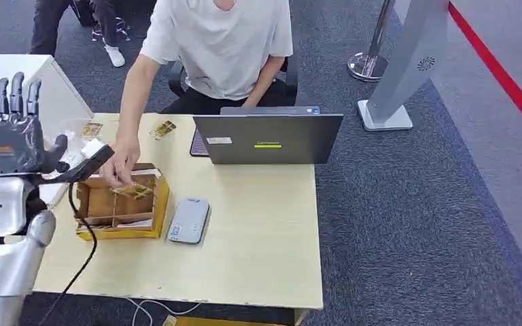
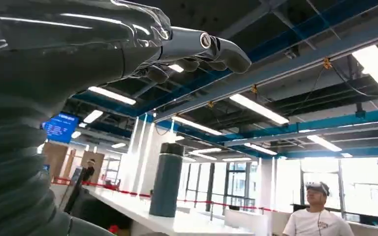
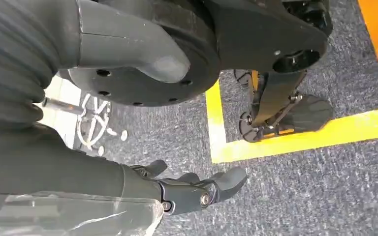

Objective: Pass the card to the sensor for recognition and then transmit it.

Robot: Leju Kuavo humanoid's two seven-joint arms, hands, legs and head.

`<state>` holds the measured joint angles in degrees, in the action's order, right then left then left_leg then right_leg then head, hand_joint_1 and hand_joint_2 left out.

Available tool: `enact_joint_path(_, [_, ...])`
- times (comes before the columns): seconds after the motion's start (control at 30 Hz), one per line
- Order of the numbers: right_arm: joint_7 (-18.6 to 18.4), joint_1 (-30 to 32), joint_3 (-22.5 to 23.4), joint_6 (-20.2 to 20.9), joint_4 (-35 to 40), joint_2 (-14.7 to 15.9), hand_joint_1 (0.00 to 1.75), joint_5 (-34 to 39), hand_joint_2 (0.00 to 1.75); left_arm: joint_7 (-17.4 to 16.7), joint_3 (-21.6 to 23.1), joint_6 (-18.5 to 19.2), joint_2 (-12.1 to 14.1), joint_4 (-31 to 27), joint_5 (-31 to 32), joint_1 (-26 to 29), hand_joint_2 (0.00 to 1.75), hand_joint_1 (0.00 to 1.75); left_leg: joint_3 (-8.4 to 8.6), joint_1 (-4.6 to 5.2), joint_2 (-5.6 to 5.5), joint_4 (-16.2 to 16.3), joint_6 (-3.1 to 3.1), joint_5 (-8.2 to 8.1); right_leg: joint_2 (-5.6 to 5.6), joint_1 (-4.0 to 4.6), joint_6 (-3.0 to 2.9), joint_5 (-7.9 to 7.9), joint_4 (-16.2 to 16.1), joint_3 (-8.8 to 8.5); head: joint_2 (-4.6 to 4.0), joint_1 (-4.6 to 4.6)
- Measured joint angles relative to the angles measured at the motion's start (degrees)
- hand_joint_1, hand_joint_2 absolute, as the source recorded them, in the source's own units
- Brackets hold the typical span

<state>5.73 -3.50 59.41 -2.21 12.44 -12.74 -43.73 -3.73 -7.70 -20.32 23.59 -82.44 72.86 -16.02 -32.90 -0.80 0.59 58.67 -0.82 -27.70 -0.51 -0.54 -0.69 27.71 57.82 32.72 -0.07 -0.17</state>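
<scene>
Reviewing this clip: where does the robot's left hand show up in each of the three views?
Head view: left hand raised at the left edge, fingers up and apart, holding nothing, beside the cardboard box.
Left wrist view: it juts from the top left against the ceiling.
Right wrist view: not in it; that is the right hand, above the floor.
Head view landmark: the person in the white T-shirt.

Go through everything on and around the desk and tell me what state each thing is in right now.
left hand: raised, fingers apart, holding nothing
right hand: hanging toward the floor, holding nothing
laptop: lid open, back facing the robot
cardboard box: open-topped, person's hand reaching in
card reader: flat on desk, nothing on it
loose card: lying flat on desk
</scene>
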Motion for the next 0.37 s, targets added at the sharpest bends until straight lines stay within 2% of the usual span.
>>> enact_joint_path(0.07, [0.0, 0.2, 0.6, -0.5, 0.0, 0.0, 0.00, 0.1, 1.75, 4.0, -5.6, -2.6, 1.8, -1.1, -3.3, 5.5, 1.75, 0.00, -0.04, -0.01, 0.07, -0.1, -0.05, -0.06, -0.09, 0.01, -0.13, 0.10, 0.0, 0.03, 0.00, 0.02])
enact_joint_path(0.17, [-0.1, 0.7, 1.4, -0.9, 0.0, 0.0, 0.00, 0.5, 1.75, 11.5, -18.3, -6.2, 4.1, -0.9, -6.8, 13.5, 1.75, 0.00, -0.06, -0.08, 0.18, -0.1, -0.17, -0.15, -0.20, 0.04, -0.13, 0.18, 0.0, 0.18, 0.00, -0.02])
enact_joint_path(0.27, [-0.2, 0.9, 2.2, -1.3, 0.0, 0.0, 0.00, 0.6, 1.75, 21.1, -31.2, -6.9, 4.7, 1.2, -6.7, 16.8, 1.75, 0.00, -0.09, -0.15, 0.00, -0.1, -0.18, -0.15, -0.02, 0.13, -0.19, 0.33, 0.0, 0.17, 0.00, 0.02])
enact_joint_path(0.37, [0.0, 0.9, 2.6, -1.5, 0.0, 0.0, 0.00, 0.5, 1.75, 27.5, -41.6, -6.7, 4.7, 3.7, -5.4, 18.5, 1.75, 0.00, -0.25, -0.24, -0.18, -0.1, -0.21, -0.17, 0.19, 0.19, -0.21, 0.33, 0.1, -0.03, 0.00, 0.04])
